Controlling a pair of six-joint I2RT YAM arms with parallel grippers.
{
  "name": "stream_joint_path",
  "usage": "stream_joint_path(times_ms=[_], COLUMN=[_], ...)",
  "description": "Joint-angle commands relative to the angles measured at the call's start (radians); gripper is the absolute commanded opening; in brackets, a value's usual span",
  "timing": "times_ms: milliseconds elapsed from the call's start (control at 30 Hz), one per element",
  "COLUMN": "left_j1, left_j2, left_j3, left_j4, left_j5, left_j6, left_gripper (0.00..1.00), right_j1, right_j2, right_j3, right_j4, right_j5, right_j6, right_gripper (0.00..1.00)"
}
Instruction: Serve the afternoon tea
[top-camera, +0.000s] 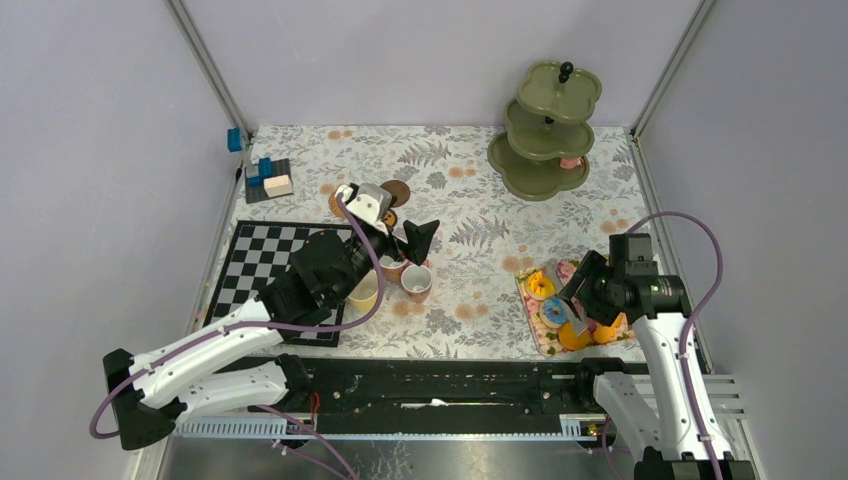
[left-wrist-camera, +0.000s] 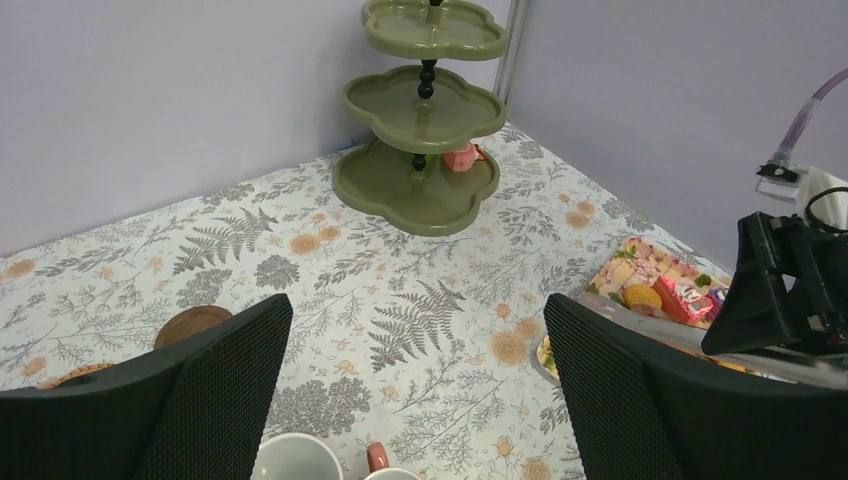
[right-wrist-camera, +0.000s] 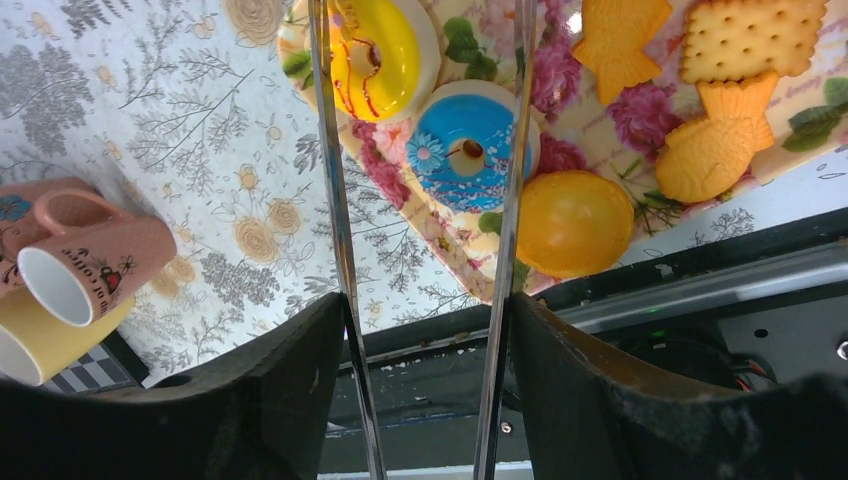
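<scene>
The right claw (right-wrist-camera: 425, 320) is clamped on a pair of metal tongs (right-wrist-camera: 336, 200). Their two blades stand apart, one either side of a blue donut (right-wrist-camera: 470, 150), and no contact with it can be made out. The donut is seen on a floral tray (right-wrist-camera: 585, 85) at the near right of the table (top-camera: 470, 230), between a yellow donut (right-wrist-camera: 385, 60) and an orange round cake (right-wrist-camera: 575, 222). Fish-shaped cookies (right-wrist-camera: 715, 155) and a square cracker (right-wrist-camera: 755, 38) lie further along the tray. The blue donut is judged to be light, rigid and glossy, so slipping between thin smooth blades is to be expected. It is best taken across its widest part, low on its sides, with an even squeeze.

The left claw (left-wrist-camera: 415, 330) is spread wide and empty above two pinkish mugs (top-camera: 415, 283) and a yellow mug (top-camera: 363, 297). These are grouped close together near the middle, just right of the chessboard (top-camera: 255, 265). They are judged stiff and breakable, and are best taken by the wall at the rim. A brown coaster (left-wrist-camera: 190, 325) lies beyond them. The three-tier stand (left-wrist-camera: 425, 110) is at the far right, well apart, with one pink piece (left-wrist-camera: 460, 157) on its lowest tier.
</scene>
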Motion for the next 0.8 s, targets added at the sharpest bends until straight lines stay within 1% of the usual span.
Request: stream_joint_path(times_ms=[0,200,367,633,767], left_j1=[-0.006,-0.007,-0.007,-0.016,-0.031], left_j2=[-0.010,0.006,0.007,0.002,-0.006], left_j3=[-0.003,0.003,0.002,-0.014,-0.028], left_j4=[0.061,0.055,0.057,0.071,0.088], left_j5=[0.000,0.010,0.010,-0.014,-0.038], left_j6=[0.008,-0.001,-0.003,0.025,0.044], left_gripper=[0.99,0.99,0.99,0.99,0.99], right_j1=[-0.004,-0.003,-0.003,-0.003,-0.003], right_j2=[-0.020,-0.023,-0.046,-0.045,-0.017], right_j3=[0.106,0.195,0.241,0.249,0.228], right_j4=[-0.095,-0.196,-0.230,-0.256,-0.240], right_j5=[0.023,0.168,0.256,0.408,0.424], right_j6=[-0.049,-0.019,-0.007,0.032,0.030], right_gripper=[0.67,0.65,0.64,0.61,0.61])
